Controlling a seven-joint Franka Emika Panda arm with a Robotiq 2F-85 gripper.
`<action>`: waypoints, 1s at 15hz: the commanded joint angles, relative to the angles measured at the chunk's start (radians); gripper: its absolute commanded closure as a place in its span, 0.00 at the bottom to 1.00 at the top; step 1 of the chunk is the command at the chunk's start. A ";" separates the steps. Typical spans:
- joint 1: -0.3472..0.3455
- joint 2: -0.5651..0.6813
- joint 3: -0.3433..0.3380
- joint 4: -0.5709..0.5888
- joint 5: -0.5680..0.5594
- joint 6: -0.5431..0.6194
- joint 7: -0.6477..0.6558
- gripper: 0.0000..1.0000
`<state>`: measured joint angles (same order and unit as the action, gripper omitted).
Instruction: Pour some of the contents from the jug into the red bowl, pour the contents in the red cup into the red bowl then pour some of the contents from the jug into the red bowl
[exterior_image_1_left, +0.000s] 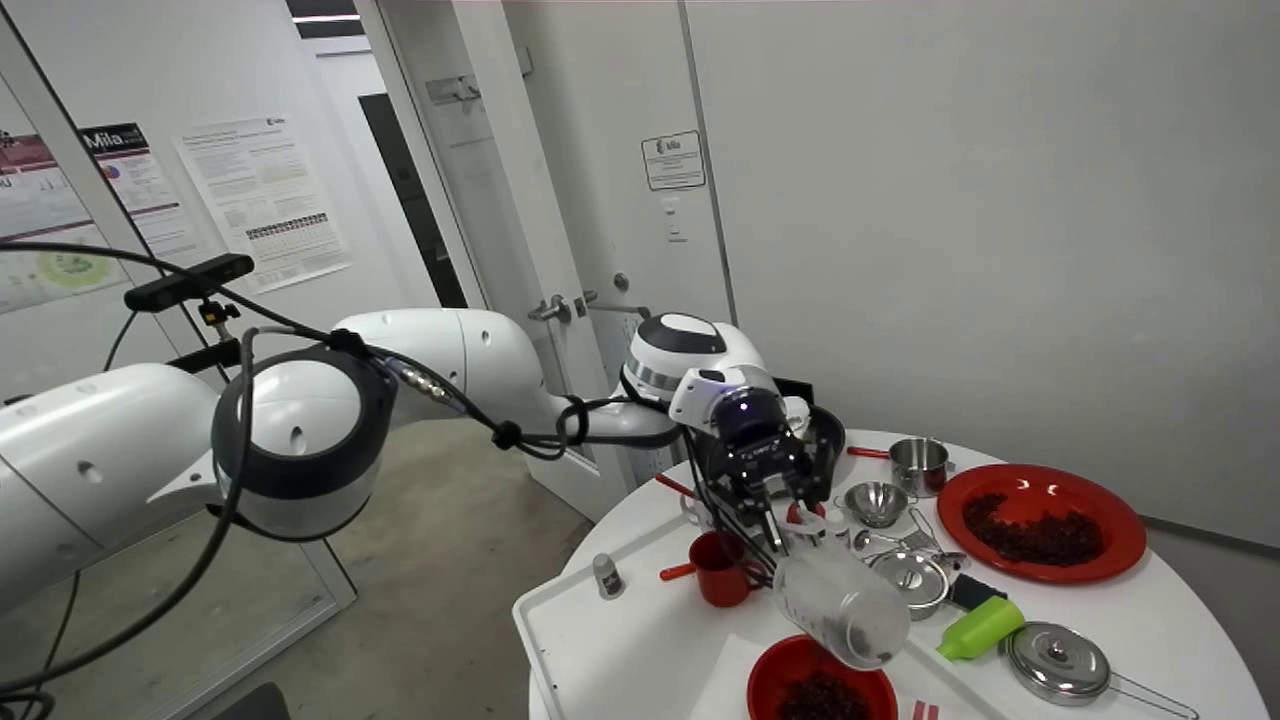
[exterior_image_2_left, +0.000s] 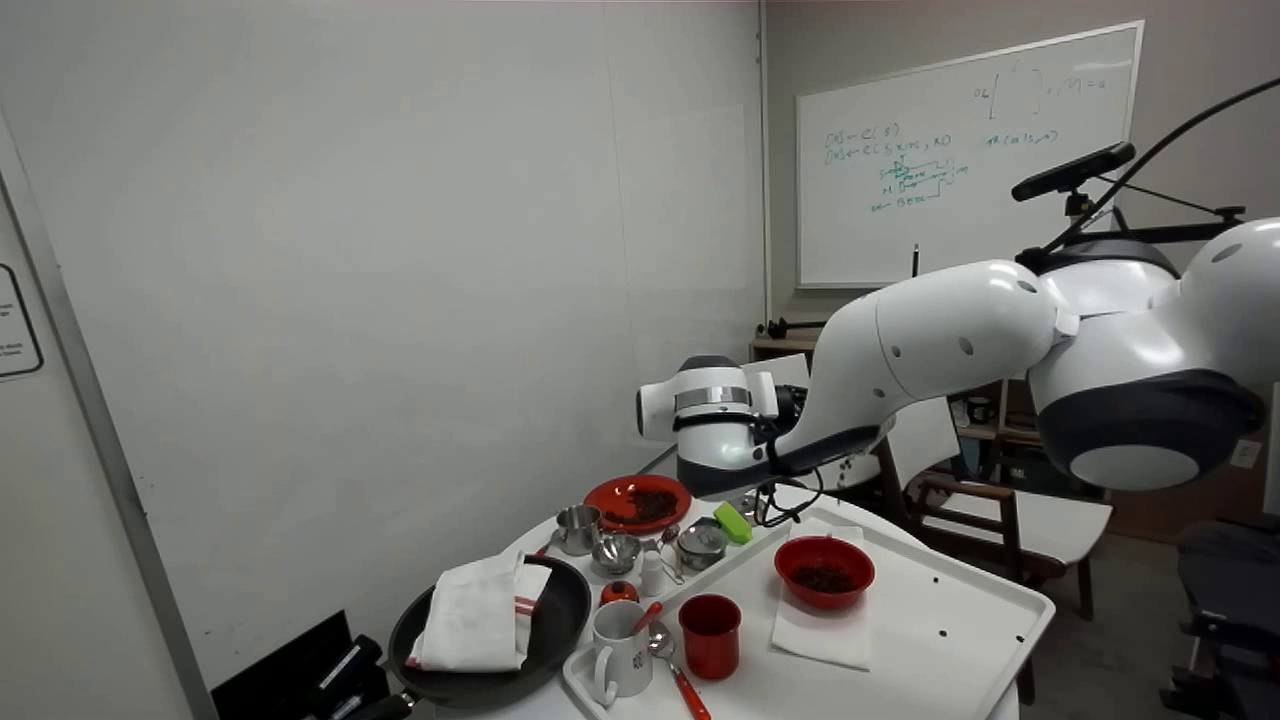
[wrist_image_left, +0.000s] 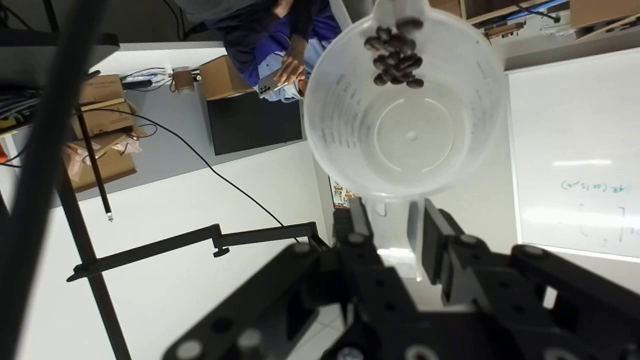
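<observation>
My gripper (exterior_image_1_left: 785, 520) is shut on the handle of the clear jug (exterior_image_1_left: 835, 600) and holds it tilted, on its side, above the red bowl (exterior_image_1_left: 768, 672). The bowl also shows in an exterior view (exterior_image_2_left: 825, 600) with dark beans inside. In the wrist view the gripper (wrist_image_left: 392, 220) has the handle between its fingers, and several dark beans lie near the spout inside the jug (wrist_image_left: 440, 105). The red cup (exterior_image_1_left: 722, 580) stands upright on the tray and shows in both exterior views (exterior_image_2_left: 712, 645); its contents cannot be seen. The arm hides the jug in an exterior view.
A white tray (exterior_image_2_left: 900, 690) bears the bowl on a napkin, a mug (exterior_image_2_left: 622, 660), a spoon (exterior_image_2_left: 685, 685) and a few stray beans. Around it are a black pan (exterior_image_2_left: 570, 610), a red dish (exterior_image_1_left: 1110, 500) with beans, a lidded pot (exterior_image_1_left: 1058, 660) and a green object (exterior_image_1_left: 982, 628).
</observation>
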<state>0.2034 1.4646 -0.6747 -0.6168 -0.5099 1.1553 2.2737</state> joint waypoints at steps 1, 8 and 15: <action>-0.022 0.000 0.037 0.018 0.005 -0.010 -0.035 0.89; -0.130 -0.001 0.252 0.066 -0.027 -0.011 -0.061 0.89; -0.189 -0.001 0.355 0.103 0.030 0.034 -0.101 0.89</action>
<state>0.0465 1.4638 -0.3657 -0.5740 -0.5154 1.1643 2.2245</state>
